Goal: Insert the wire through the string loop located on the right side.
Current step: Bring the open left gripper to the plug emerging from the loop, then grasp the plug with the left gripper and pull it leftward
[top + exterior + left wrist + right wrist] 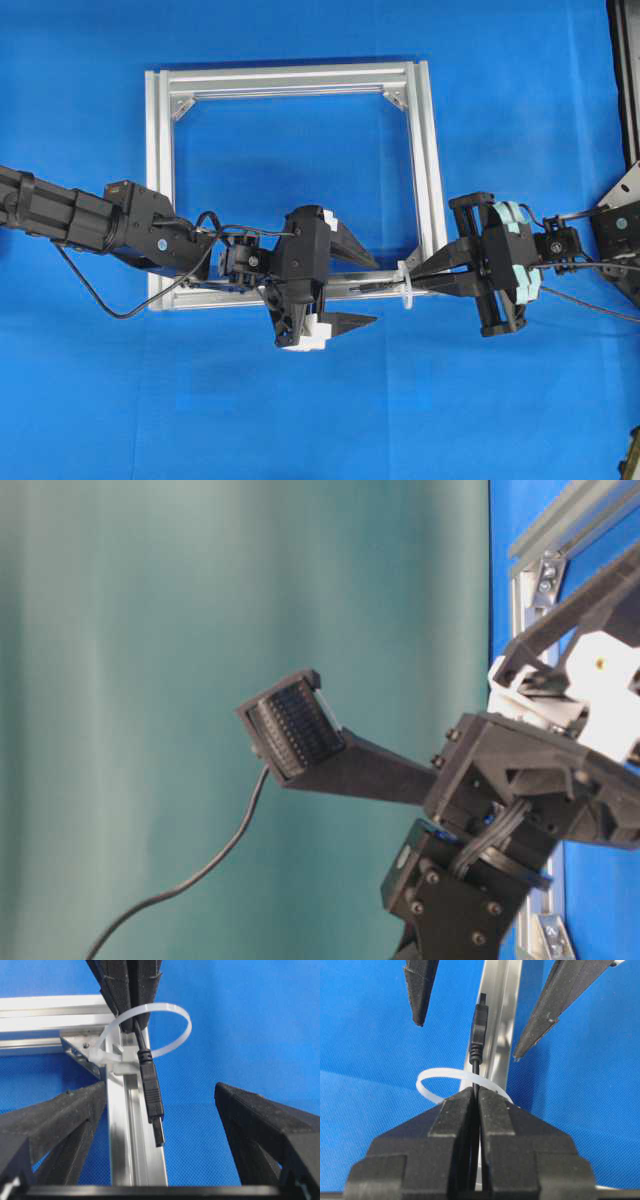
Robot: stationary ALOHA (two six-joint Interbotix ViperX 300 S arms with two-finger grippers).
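On the blue worktop (pixel 320 400) lies a square silver frame (pixel 160 180), and the action sits at its lower right corner. The right gripper (pixel 476 1097) is clamped tight on the wire (pixel 151 1092) just behind its plug, and the plug end pokes through the string loop (pixel 170 1010), a whitish translucent ring fastened to the frame at that corner. The plug hangs above the frame's bottom rail, apparently not touching it, though the angle makes this hard to judge. The left gripper (pixel 350 288) hovers at the same rail with its jaws spread wide on either side of the plug, holding nothing.
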